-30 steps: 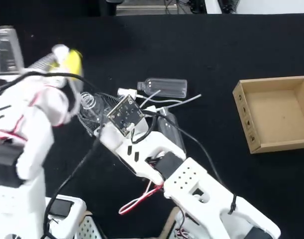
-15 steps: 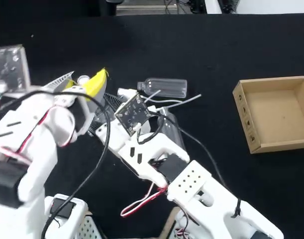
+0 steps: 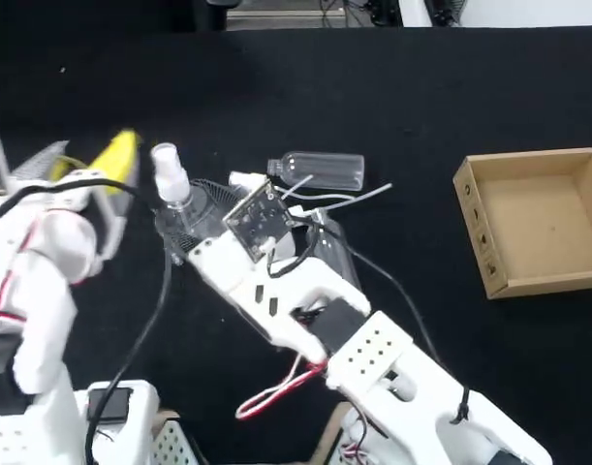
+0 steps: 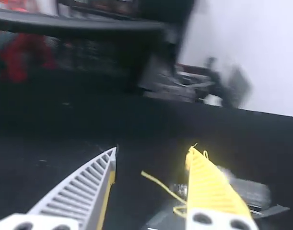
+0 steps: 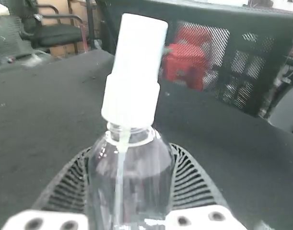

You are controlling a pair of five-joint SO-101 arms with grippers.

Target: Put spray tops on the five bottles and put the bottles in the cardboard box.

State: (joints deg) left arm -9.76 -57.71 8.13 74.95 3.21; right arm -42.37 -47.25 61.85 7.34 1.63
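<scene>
Right hand (image 5: pixel 129 191) clamped on an upright bottle (image 3: pixel 179 215), left of centre in the high view. Spray top (image 3: pixel 167 165) sits on its neck. Left hand (image 4: pixel 151 158) wide, holding nothing, upper left. Second bottle (image 3: pixel 320 170) lies on the desk (image 3: pixel 421 97) at centre. Cardboard box (image 3: pixel 543 215) at the right edge, well apart.

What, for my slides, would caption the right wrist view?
Right gripper holds a clear bottle upright, white spray top set on its neck.
</scene>
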